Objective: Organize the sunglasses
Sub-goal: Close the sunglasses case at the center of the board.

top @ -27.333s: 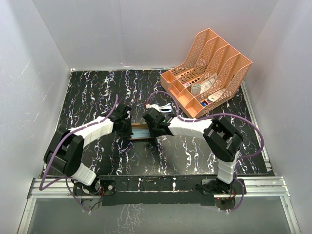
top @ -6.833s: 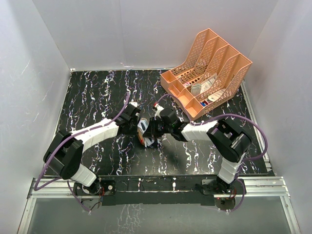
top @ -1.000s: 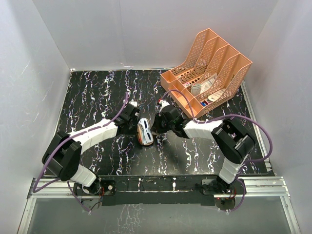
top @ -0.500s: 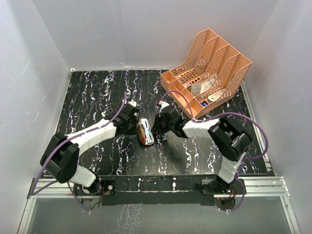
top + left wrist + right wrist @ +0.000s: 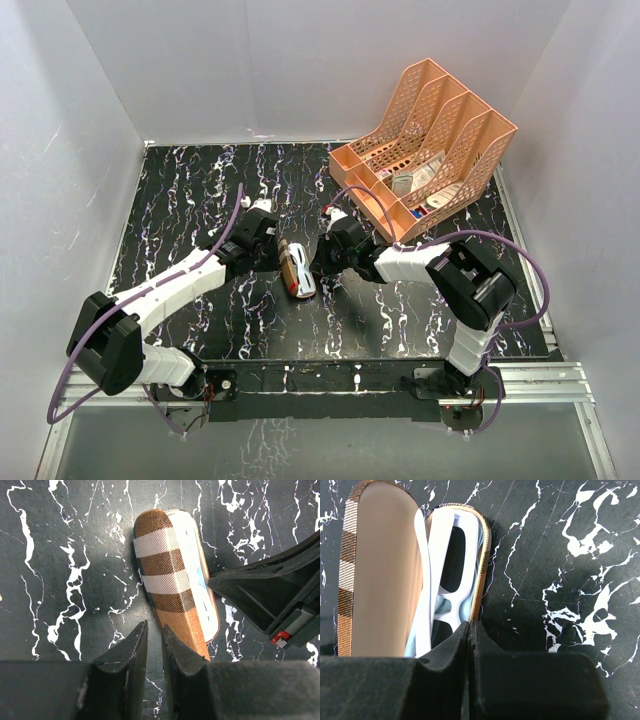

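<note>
The sunglasses (image 5: 436, 547), white-framed, lie inside the brown plaid case (image 5: 380, 570) on a light blue cloth (image 5: 462, 611). The case (image 5: 292, 262) rests mid-table on its side with the lid ajar, its opening turned toward the right arm. My right gripper (image 5: 471, 626) is shut, its tips pinching the rim of the case's lower half. In the top view the right gripper (image 5: 322, 262) sits just right of the case. My left gripper (image 5: 154, 630) hangs beside the case's plaid back (image 5: 167, 575), jaws a narrow gap apart and empty. The left gripper (image 5: 276, 252) is just left of the case.
An orange desk organizer (image 5: 425, 150) with several slanted slots and small items stands at the back right, close behind the right arm. White walls enclose the black marbled table (image 5: 180, 200) on three sides.
The left arm has swung outward to the left and its gripper has drawn slightly back from the case, jaws parting a little. The right gripper and the case have stayed put.
</note>
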`<state>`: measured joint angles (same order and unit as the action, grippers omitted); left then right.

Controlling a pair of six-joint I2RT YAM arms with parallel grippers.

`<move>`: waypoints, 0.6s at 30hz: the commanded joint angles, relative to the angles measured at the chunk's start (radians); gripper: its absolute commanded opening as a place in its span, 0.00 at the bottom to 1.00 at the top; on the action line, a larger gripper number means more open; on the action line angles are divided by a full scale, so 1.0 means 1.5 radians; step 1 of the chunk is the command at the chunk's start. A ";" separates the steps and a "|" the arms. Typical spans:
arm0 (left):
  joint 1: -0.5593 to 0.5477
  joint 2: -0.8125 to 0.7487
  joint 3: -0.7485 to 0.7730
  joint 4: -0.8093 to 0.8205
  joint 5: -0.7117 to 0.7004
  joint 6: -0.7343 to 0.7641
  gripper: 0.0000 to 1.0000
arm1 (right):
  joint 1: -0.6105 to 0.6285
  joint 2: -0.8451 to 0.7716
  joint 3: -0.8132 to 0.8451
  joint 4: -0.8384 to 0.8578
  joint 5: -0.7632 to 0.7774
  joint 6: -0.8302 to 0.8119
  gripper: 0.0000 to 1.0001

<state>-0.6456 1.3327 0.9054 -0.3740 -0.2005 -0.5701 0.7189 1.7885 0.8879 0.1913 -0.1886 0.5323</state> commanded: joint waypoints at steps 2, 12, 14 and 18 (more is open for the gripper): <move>-0.003 -0.016 0.012 -0.002 0.026 -0.047 0.17 | 0.002 0.005 0.013 0.039 -0.011 -0.002 0.00; -0.003 -0.021 0.009 0.011 0.027 -0.095 0.17 | 0.002 0.007 0.014 0.042 -0.014 0.000 0.00; -0.003 -0.022 0.004 0.018 0.030 -0.101 0.17 | 0.002 0.008 0.014 0.042 -0.014 0.000 0.00; -0.003 -0.023 -0.002 0.026 0.027 -0.108 0.17 | 0.002 0.009 0.013 0.042 -0.015 0.002 0.00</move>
<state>-0.6456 1.3323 0.9054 -0.3473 -0.1692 -0.7067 0.7189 1.7885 0.8879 0.1921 -0.1905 0.5327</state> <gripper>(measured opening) 0.167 0.007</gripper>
